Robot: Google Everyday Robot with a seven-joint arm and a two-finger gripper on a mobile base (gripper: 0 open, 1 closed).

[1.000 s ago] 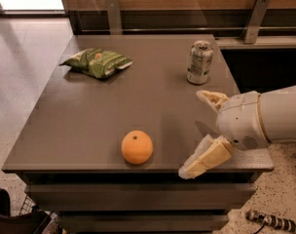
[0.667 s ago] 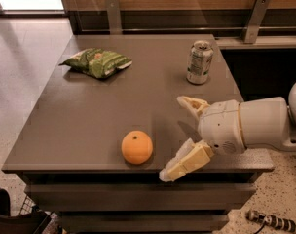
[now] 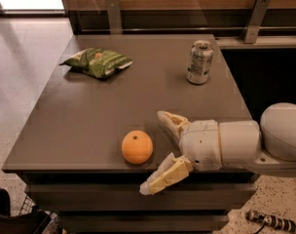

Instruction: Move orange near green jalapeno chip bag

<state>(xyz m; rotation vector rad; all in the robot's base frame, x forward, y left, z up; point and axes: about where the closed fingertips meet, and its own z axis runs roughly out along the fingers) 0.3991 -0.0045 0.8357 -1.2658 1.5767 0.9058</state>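
The orange point(image 3: 137, 147) sits near the front edge of the brown table point(image 3: 114, 106). The green jalapeno chip bag point(image 3: 97, 62) lies at the table's far left, well away from the orange. My gripper point(image 3: 157, 152) comes in from the right, just right of the orange. It is open, with one pale finger point(image 3: 172, 123) behind the orange's level and the other point(image 3: 165, 177) over the table's front edge. It holds nothing and does not touch the orange.
A silver drink can point(image 3: 200, 62) stands upright at the table's far right. A wooden wall panel with metal brackets point(image 3: 255, 18) runs behind the table. Tiled floor lies to the left. A dark object point(image 3: 16, 218) sits on the floor at lower left.
My gripper has moved left along the table's front, from the right edge to just beside the orange. The orange, bag and can have not moved.
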